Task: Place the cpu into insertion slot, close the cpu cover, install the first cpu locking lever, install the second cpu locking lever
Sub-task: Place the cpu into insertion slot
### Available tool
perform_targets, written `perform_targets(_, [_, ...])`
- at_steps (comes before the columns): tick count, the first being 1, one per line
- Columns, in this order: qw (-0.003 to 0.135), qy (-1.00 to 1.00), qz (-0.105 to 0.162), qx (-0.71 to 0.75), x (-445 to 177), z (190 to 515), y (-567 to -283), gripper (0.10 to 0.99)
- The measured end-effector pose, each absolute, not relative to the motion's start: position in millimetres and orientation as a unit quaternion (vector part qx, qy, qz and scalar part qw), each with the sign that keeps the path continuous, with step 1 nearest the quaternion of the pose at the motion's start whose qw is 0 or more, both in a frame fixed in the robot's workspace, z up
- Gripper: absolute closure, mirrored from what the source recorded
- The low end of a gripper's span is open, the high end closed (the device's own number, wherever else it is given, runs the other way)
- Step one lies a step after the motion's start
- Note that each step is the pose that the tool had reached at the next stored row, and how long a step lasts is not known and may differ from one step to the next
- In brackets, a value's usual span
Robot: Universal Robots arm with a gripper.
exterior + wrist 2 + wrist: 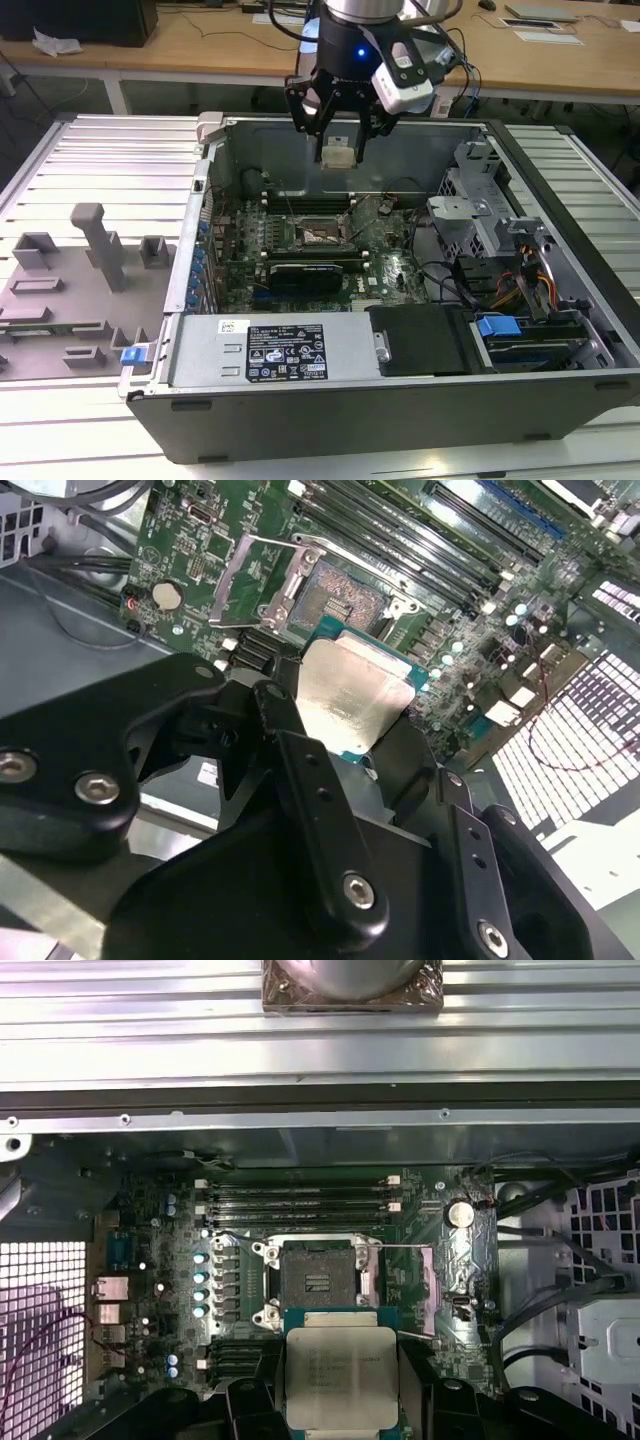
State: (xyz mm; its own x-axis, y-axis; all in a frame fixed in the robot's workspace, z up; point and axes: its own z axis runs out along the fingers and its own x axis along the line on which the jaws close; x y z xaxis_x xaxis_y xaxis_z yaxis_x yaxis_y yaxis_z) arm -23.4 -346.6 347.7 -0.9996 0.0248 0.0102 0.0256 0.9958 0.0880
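Gripping cpu (340, 1375) by its edges w/ gripper (338, 148) open to its width, up above motherboard (395, 270), not yet in insertion slot (318, 1280). Best kept level, corners squared to socket, lowered straight, no force. Beside slot: cpu cover (230, 580) flipped open, out of way. Near: memory slots (300, 1198), expansion card (305, 272); nothing blocking.

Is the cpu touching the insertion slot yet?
Apart. The exterior view shows the cpu held in the gripper high above the insertion slot, with open space between them.
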Motion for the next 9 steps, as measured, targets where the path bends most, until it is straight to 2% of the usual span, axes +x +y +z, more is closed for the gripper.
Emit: perform_targets(9, [0.002, -0.999, -0.043, -0.013, -23.4, 338.2, -346.6, 0.545])
